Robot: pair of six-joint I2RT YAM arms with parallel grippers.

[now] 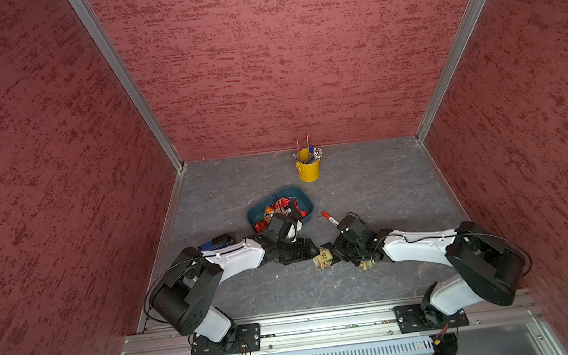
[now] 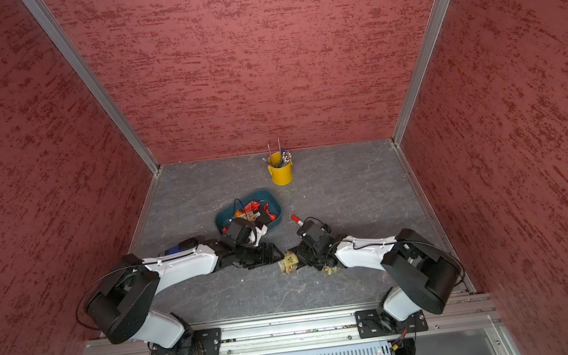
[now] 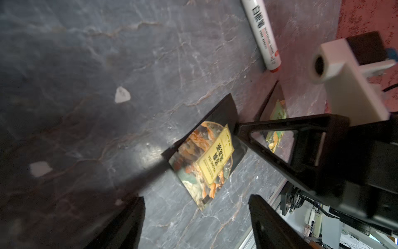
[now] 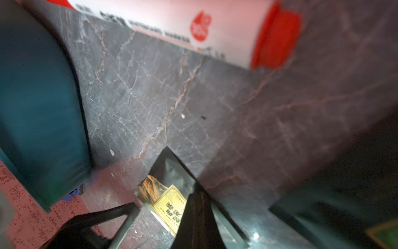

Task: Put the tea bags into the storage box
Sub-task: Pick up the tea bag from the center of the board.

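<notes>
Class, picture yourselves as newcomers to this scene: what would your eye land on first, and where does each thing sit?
The small yellow bucket of pens stands out at the back of the grey table. Nearer, the dark teal-blue plastic tub glitters with red foil packets. In front, the right gripper pinches a black yellow-labelled tea bag.

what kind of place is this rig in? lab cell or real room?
Likely a purpose-built robot test cell, not a real room: textured red panel walls box in the grey marble-look tabletop, and two white-and-black robot arms are bolted to an aluminium front rail.
</notes>
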